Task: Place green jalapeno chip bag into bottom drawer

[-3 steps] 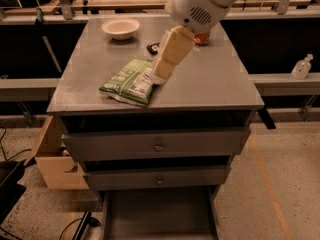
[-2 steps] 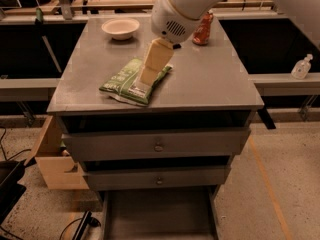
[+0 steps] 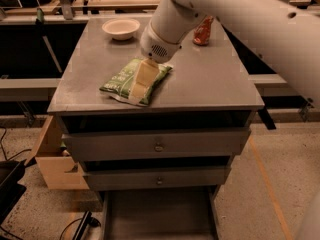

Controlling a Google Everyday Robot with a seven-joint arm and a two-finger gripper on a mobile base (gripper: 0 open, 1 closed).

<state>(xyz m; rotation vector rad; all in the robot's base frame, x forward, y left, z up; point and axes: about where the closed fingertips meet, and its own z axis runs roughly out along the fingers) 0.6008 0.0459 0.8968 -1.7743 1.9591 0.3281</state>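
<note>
The green jalapeno chip bag [image 3: 119, 80] lies flat on the grey cabinet top [image 3: 210, 81], near its front left edge. My gripper [image 3: 137, 88] hangs from the white arm and reaches down onto the middle of the bag, covering part of it. The bottom drawer [image 3: 160, 215] is pulled out below the two upper drawers, and its dark interior shows nothing inside.
A white bowl [image 3: 121, 28] stands at the back left of the top. A red-orange can [image 3: 202, 31] stands at the back right. The two upper drawers [image 3: 158, 145] with round knobs are shut. A cardboard box [image 3: 54, 160] sits on the floor to the left.
The arm has swung left and down. The gripper went from beside the bag's right end to resting over its middle. The bag has not moved.
</note>
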